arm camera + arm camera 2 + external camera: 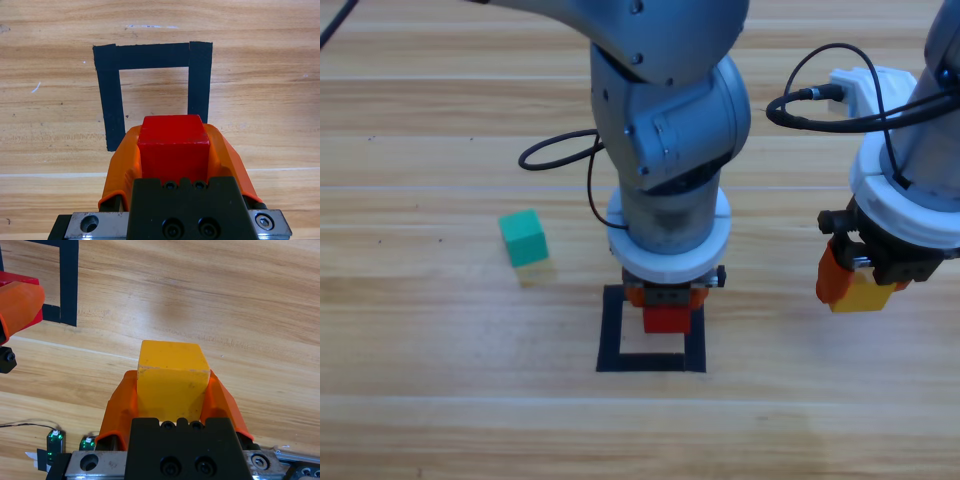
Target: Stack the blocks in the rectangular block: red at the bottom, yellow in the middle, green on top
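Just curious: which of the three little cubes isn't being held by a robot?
The green cube. It sits alone on the table, while the red cube and yellow cube are each clamped between orange fingers.

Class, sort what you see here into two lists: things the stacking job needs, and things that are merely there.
Needed for the job:
red cube, held in the left gripper
yellow cube, held in the right gripper
green cube, loose on the table
black tape rectangle

Merely there:
wooden table
black cables

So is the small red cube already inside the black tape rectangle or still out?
Not set inside yet: the left gripper is shut on the small red cube, over the black tape rectangle's near edge.
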`<action>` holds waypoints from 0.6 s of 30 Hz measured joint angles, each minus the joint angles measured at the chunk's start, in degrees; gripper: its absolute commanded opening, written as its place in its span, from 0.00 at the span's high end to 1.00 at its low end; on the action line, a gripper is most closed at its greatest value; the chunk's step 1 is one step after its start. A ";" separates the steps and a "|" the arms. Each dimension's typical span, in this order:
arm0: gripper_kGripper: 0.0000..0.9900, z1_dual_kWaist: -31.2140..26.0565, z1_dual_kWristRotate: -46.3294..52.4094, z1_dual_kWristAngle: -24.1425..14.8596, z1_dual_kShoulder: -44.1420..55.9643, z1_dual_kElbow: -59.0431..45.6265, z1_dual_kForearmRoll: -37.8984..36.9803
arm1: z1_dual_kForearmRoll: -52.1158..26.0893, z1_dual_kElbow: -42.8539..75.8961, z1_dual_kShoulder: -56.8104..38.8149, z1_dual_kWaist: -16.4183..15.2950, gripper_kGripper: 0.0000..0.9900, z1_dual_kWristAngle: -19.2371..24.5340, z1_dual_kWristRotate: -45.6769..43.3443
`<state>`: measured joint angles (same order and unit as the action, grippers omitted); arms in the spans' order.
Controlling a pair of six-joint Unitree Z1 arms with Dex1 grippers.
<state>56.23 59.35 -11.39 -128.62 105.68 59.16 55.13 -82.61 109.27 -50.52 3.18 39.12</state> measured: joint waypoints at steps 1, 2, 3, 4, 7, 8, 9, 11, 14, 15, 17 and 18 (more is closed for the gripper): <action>0.96 0.00 -0.28 -0.06 0.00 -0.19 -0.15 | 0.00 -0.04 0.03 0.00 1.00 0.00 0.00; 0.96 0.00 -0.61 -0.14 0.00 -0.35 -0.23 | 0.00 -0.05 0.10 0.00 1.00 0.00 0.00; 0.96 0.00 -0.93 -0.19 0.00 -0.58 -0.32 | 0.00 -0.05 0.13 0.00 1.00 0.00 0.00; 0.96 0.00 -1.13 -0.21 0.00 -0.96 -0.50 | 0.00 -0.06 0.19 0.00 1.00 0.00 0.00; 0.96 0.00 -1.20 -0.21 0.00 -1.84 -0.94 | 0.00 -0.06 0.30 0.00 1.00 0.00 0.00; 0.96 0.00 -1.24 -0.21 0.00 -2.12 -1.06 | 0.00 -0.06 0.36 0.00 1.00 0.00 0.00; 0.96 0.00 -1.28 -0.21 0.00 -2.30 -1.19 | 0.00 -0.06 0.41 0.00 1.00 0.00 0.00; 0.96 0.00 -1.45 -0.21 0.00 -2.35 -1.50 | 0.00 -0.07 0.57 0.00 1.00 0.00 0.00; 0.96 0.00 -1.59 -0.21 0.00 -2.35 -1.87 | 0.00 -0.36 1.81 0.00 1.00 0.00 0.00; 0.96 0.00 -1.62 -0.21 0.00 -2.35 -1.90 | 0.00 -0.38 2.26 0.00 1.00 0.00 0.00; 0.96 0.00 -1.66 -0.21 0.00 -2.35 -1.98 | 0.00 -0.38 2.81 0.00 1.00 0.00 0.00; 0.96 0.00 -1.70 -0.21 0.00 -2.35 -2.18 | 0.00 -0.39 2.81 0.01 1.00 0.00 0.00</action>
<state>56.23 57.64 -11.60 -128.62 103.33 56.98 55.13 -82.99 112.09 -50.51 3.18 39.12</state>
